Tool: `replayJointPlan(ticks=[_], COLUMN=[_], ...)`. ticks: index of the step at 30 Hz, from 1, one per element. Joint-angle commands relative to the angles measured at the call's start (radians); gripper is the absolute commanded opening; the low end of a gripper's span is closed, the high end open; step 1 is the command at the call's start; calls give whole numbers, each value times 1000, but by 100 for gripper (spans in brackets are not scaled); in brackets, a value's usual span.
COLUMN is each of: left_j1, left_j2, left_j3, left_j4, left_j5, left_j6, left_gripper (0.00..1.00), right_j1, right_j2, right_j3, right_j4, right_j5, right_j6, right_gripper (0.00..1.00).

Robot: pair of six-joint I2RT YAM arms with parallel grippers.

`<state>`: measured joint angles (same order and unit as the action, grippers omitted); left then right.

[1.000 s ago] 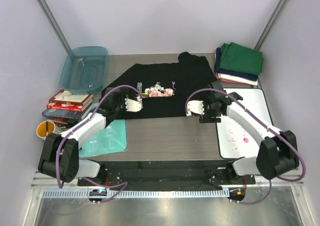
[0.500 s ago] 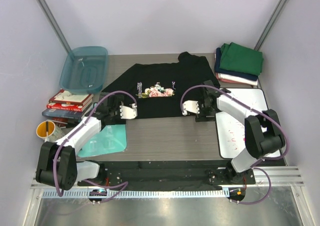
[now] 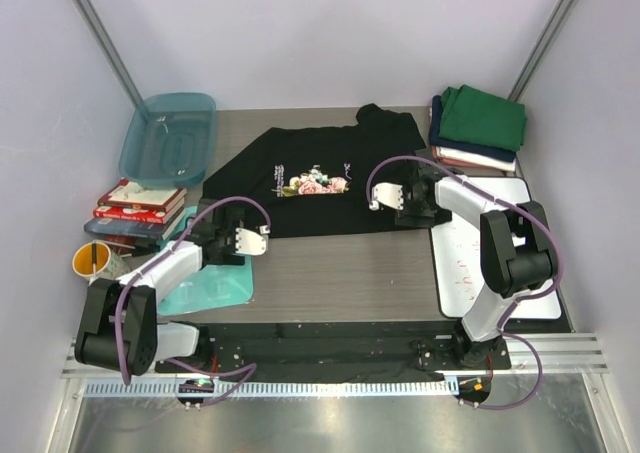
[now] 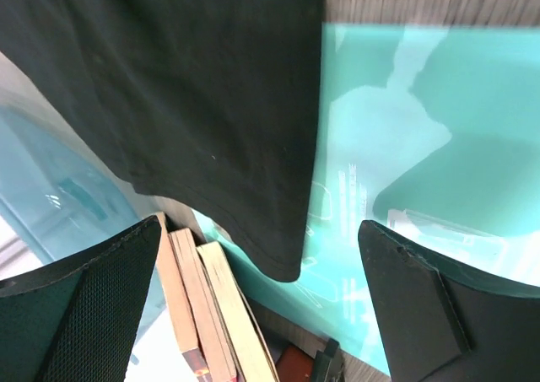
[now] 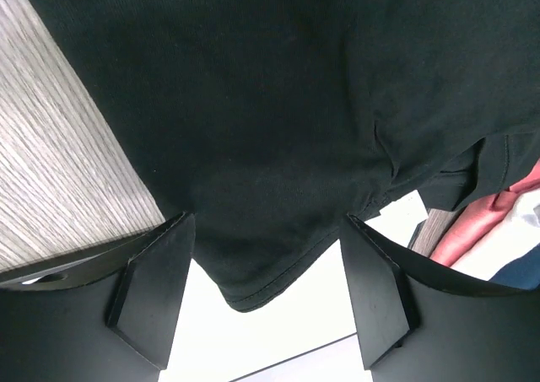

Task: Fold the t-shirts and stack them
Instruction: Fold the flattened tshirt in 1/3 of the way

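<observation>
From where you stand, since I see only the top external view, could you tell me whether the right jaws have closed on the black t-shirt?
Observer: No. In the right wrist view the right jaws stand open, with a corner of the black t-shirt showing between them.
Operator: What lies under that corner?
Observer: The whiteboard.
Operator: And the left side?
Observer: The left jaws stand wide open too; another shirt corner shows between them, over the teal mat.
</observation>
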<state>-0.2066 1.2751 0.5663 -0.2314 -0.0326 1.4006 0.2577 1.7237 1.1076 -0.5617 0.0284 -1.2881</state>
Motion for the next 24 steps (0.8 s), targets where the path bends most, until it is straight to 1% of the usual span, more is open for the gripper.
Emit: replayJointPlan(ticks=[1, 7, 13, 16, 21, 24], left_j1=[41, 68, 72, 70, 75, 76], left_j2=[18, 85, 153, 161, 165, 170], left_j3=[-23, -39, -6, 9, 23, 27], left_j4=[7, 52, 87, 78, 76, 75], left_j5=[8, 8, -1, 0, 0, 10], left_j6=[60, 92, 78, 74, 80, 84], left_gripper=[100, 100, 98, 96, 95, 95], right_j1=[0, 0, 0, 0, 3, 14], right_j2=[-16, -16, -29, -26, -44, -58], right_j3=[17, -2, -14, -9, 29, -27], right_j4=[20, 13, -46, -70, -165, -127], right_j5=[8, 1, -15, -47, -81, -64], right_j6=[4, 6, -53, -71, -89, -105], right_gripper=[75, 74, 74, 74, 75, 75])
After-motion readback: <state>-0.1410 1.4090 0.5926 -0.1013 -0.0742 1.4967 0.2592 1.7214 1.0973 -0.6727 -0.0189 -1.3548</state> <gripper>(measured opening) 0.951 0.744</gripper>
